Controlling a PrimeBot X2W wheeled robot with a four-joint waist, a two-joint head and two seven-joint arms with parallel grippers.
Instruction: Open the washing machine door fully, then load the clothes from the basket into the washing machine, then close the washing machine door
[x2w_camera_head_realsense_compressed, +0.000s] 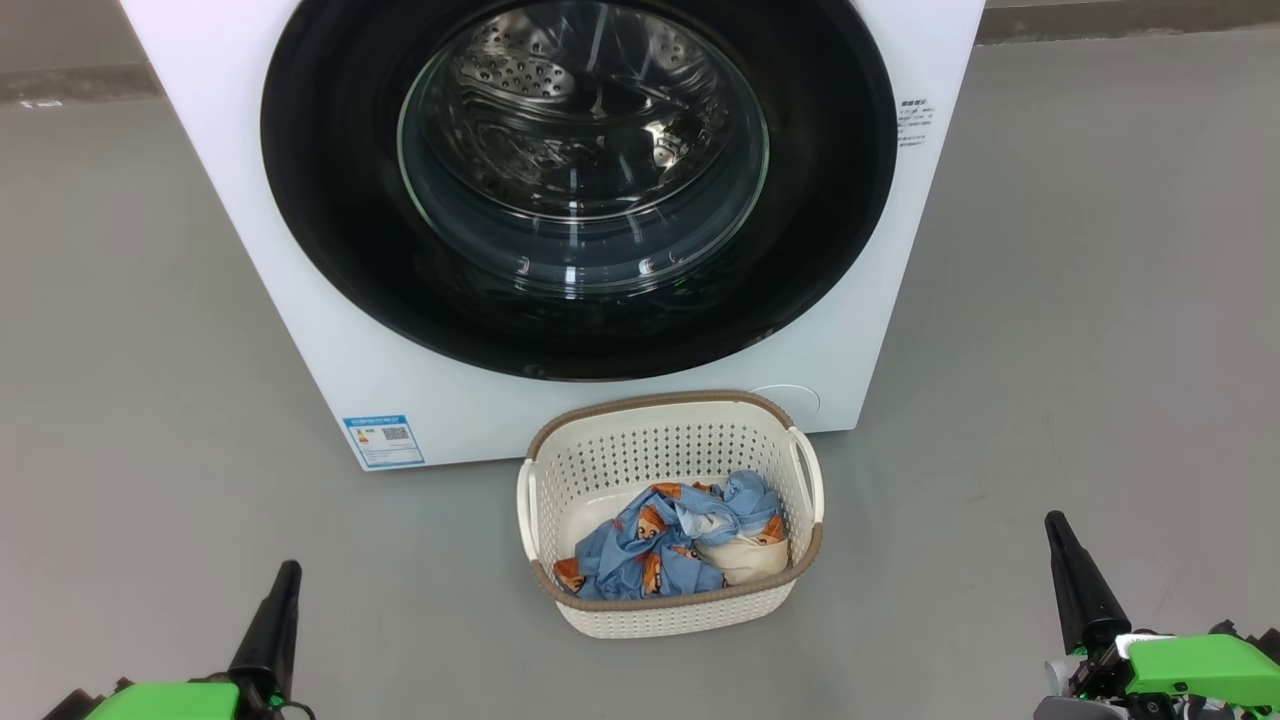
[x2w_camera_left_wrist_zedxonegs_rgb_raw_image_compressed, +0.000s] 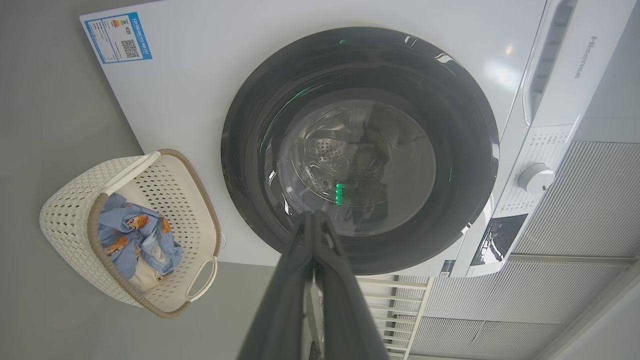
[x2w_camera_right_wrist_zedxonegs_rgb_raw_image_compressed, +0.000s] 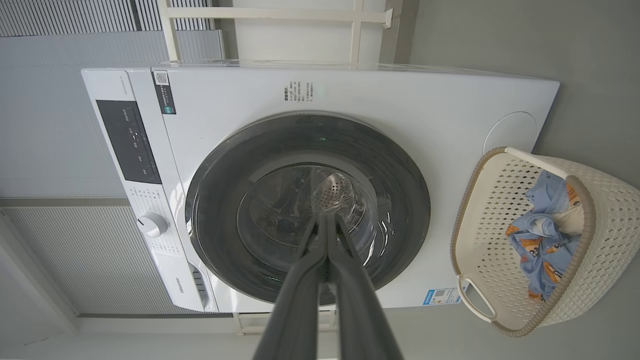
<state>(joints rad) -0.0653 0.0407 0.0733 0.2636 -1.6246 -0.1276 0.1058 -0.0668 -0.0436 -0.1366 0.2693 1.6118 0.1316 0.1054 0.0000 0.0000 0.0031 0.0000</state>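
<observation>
White washing machine (x2w_camera_head_realsense_compressed: 470, 420), glossy black-rimmed washing machine door (x2w_camera_head_realsense_compressed: 320, 150), cream-white perforated basket (x2w_camera_head_realsense_compressed: 640, 450) with brown woven-look rim, light blue clothes (x2w_camera_head_realsense_compressed: 640, 545) printed with orange-brown figures, grey floor (x2w_camera_head_realsense_compressed: 150, 350).

The head view looks steeply down at the washing machine (x2w_camera_head_realsense_compressed: 450, 420) from close by; both sideways-rolled wrist views face its front, sharing door (x2w_camera_head_realsense_compressed: 330, 200) and basket (x2w_camera_head_realsense_compressed: 640, 460).

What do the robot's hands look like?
The left tool and the right tool are each long, dark and pointed, like a bird's beak, with a bright green block at the base. The right one also has pale grey and white parts beside the green.
</observation>
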